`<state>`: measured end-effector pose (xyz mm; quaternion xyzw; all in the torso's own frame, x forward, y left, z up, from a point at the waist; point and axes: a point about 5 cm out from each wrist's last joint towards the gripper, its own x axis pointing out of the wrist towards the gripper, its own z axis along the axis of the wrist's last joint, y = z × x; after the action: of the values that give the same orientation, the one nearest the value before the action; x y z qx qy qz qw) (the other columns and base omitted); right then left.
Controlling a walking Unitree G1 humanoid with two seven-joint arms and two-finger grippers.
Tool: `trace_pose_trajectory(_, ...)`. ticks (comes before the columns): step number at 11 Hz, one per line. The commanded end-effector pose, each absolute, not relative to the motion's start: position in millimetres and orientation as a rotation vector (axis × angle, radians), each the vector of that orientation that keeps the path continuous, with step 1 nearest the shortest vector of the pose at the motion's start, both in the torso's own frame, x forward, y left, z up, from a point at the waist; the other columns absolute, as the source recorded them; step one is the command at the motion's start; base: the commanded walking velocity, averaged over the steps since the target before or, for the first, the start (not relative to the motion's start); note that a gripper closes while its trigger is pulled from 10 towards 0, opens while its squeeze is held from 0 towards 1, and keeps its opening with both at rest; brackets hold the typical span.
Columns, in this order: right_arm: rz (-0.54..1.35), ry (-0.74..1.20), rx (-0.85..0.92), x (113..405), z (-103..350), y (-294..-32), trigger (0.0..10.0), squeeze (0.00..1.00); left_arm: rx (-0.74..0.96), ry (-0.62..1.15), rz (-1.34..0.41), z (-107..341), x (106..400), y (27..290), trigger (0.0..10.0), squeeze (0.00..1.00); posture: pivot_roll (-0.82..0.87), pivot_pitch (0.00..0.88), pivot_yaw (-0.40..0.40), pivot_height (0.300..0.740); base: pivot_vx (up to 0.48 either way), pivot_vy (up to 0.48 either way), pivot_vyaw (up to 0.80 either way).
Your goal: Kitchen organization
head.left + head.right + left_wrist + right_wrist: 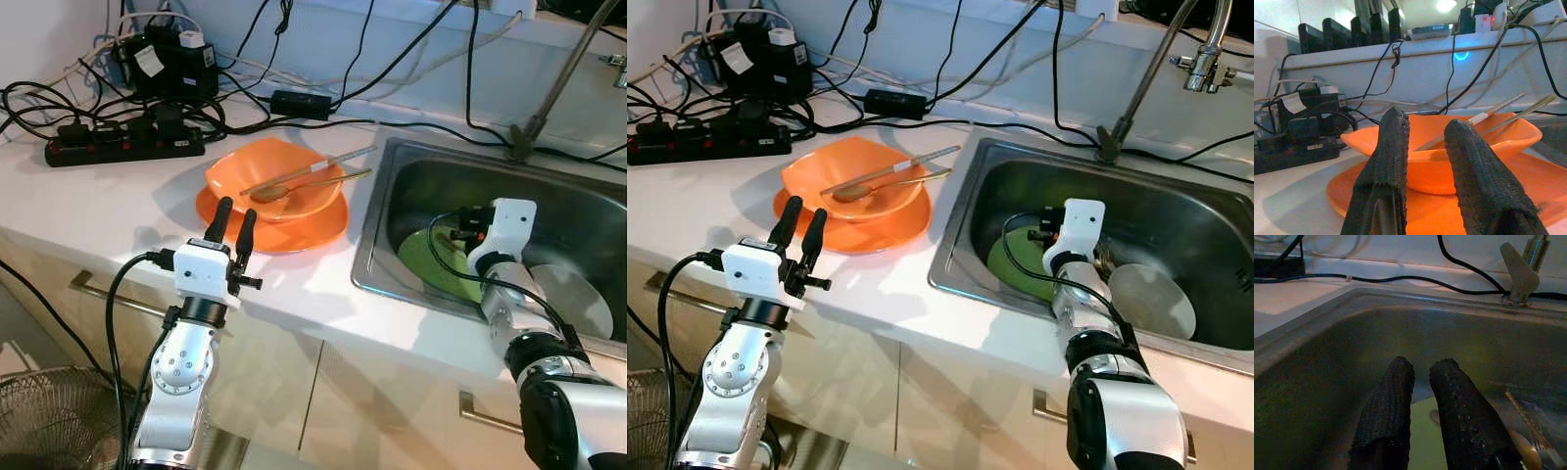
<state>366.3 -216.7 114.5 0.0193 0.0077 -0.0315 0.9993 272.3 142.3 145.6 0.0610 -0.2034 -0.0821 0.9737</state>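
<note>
An orange bowl (235, 171) sits on an orange plate (315, 231) on the white counter, with a wooden spoon (269, 193) and chopsticks (333, 162) lying across it. My left gripper (236, 211) stands open just in front of the plate's near edge, its fingers (1396, 147) pointing at the bowl with nothing between them. In the steel sink (377, 225) lie a green plate (431, 257) and a white dish (578, 299). My right gripper (1422, 369) points level over the sink, well above the green plate (1420, 431), with a narrow gap between its fingers and nothing held.
A black power strip (122, 147), an adapter and many cables crowd the back of the counter. The faucet (549, 98) rises behind the sink. Utensils (1528, 435) lie in the sink beside the green plate. A wire basket (49, 416) stands on the floor at lower left.
</note>
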Motion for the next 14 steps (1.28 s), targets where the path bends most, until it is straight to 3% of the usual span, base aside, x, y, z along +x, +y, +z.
trace_pose_trajectory(1, -0.038, -0.037, 0.045, 371.4, 126.2, -212.3, 10.0, 0.0, 0.125, -0.402, -0.189, 146.8, 273.6, 137.8, 10.0, 0.0, 0.24, 0.028, -0.079, 0.74, 0.0, 0.0, 0.0)
trace_pose_trajectory(5, 0.191, -0.285, 0.053, 377.7, 173.4, -188.2, 10.0, 0.0, 0.202, -0.481, -0.286, 173.3, 279.0, 123.0, 10.0, 0.0, 0.23, 0.027, -0.077, 0.74, 0.0, 0.0, 0.0)
trace_pose_trajectory(6, 0.33, -0.312, 0.019, 369.7, 173.9, -175.1, 10.0, 0.0, 0.216, -0.513, -0.347, 188.9, 283.4, 115.4, 10.0, 0.0, 0.23, 0.025, -0.076, 0.74, 0.0, 0.0, 0.0)
trace_pose_trajectory(10, 0.321, -0.307, 0.024, 361.3, 170.4, -179.6, 10.0, 0.0, 0.333, -0.478, -0.552, 218.5, 308.8, 92.0, 10.0, 0.0, 0.22, 0.0, -0.053, 0.74, 0.0, 0.0, 0.0)
trace_pose_trajectory(11, 0.317, -0.308, 0.023, 359.6, 172.2, -179.8, 10.0, 0.0, 0.44, -0.39, -0.64, 222.2, 326.8, 78.0, 10.0, 0.0, 0.22, 0.0, -0.044, 0.74, 0.0, 0.0, 0.0)
trace_pose_trajectory(14, 0.304, -0.31, 0.025, 358.0, 171.7, -178.5, 10.0, 0.0, 0.623, -0.279, -0.691, 229.6, 354.1, 52.1, 10.0, 0.0, 0.2, 0.0, -0.018, 0.74, 0.0, 0.0, 0.0)
